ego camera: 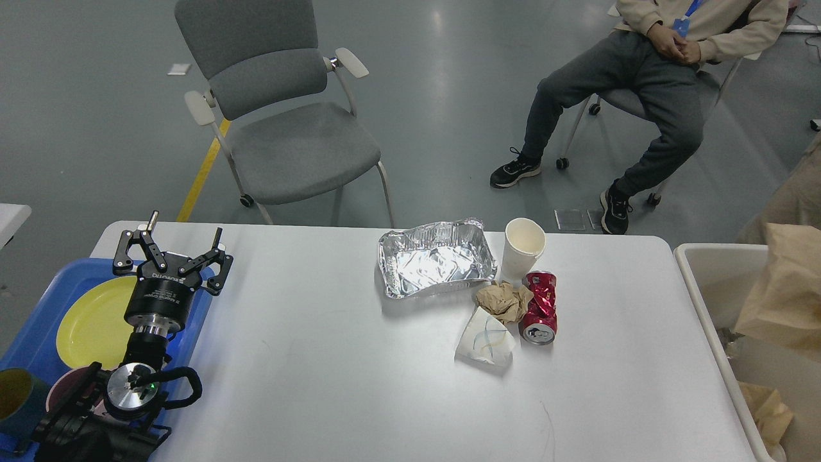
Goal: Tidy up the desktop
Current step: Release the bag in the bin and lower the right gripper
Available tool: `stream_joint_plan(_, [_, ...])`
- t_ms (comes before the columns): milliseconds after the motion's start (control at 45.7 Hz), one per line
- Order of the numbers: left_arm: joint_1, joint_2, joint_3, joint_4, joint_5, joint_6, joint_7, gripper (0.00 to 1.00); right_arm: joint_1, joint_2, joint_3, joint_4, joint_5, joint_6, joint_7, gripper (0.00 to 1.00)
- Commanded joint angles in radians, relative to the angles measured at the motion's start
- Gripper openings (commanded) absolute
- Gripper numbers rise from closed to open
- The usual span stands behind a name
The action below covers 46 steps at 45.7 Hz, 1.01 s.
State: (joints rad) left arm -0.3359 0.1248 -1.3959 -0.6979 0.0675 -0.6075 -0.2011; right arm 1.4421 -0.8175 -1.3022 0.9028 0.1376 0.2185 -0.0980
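On the white desk [321,359], a foil tray [436,264], paper cup [523,247], crushed red can [539,307] and crumpled paper [503,300] cluster centre-right. The left gripper [172,251], jaws spread open, hangs over the blue tray [32,340]; a brown bag [786,289] sits over the bin [705,289].

The desktop [333,359] is smooth white laminate with a soft sheen. On it, a crinkled foil tray [436,264] shines bright silver, a paper cup [523,247] looks matt, a dented red can [539,307] is glossy metal, and a brown paper wad [504,299] is rough and creased. The blue tray [32,343] is glossy plastic; the bin [712,282] matt cream plastic, a brown paper bag [782,292] over it
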Motion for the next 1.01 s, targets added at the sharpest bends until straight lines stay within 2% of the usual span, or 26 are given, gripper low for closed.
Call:
stream_joint_plan(0, [0.000, -0.001, 0.000, 0.000, 0.000, 0.000, 0.000, 0.96, -0.284, 0.014, 0.168, -0.154, 0.010, -0.168, 0.000, 0.00])
stream_joint_plan(109, [0.000, 0.001, 0.000, 0.000, 0.000, 0.000, 0.000, 0.96, -0.501, 0.098, 0.303, -0.315, 0.010, -0.217, -0.002, 0.00])
stream_joint_plan(284, [0.000, -0.001, 0.000, 0.000, 0.000, 0.000, 0.000, 0.96, -0.808, 0.303, 0.425, -0.714, 0.014, -0.220, -0.015, 0.00])
stream_joint_plan(393, [0.000, 0.000, 0.000, 0.000, 0.000, 0.000, 0.000, 0.96, -0.922, 0.394, 0.466, -0.863, 0.014, -0.223, -0.020, 0.00])
stream_joint_plan(612, [0.000, 0.001, 0.000, 0.000, 0.000, 0.000, 0.000, 0.96, -0.970, 0.466, 0.465, -0.891, 0.013, -0.228, -0.029, 0.00])
stream_joint_plan(984, [0.000, 0.001, 0.000, 0.000, 0.000, 0.000, 0.000, 0.96, -0.987, 0.500, 0.459, -0.889, 0.010, -0.226, -0.031, 0.00])
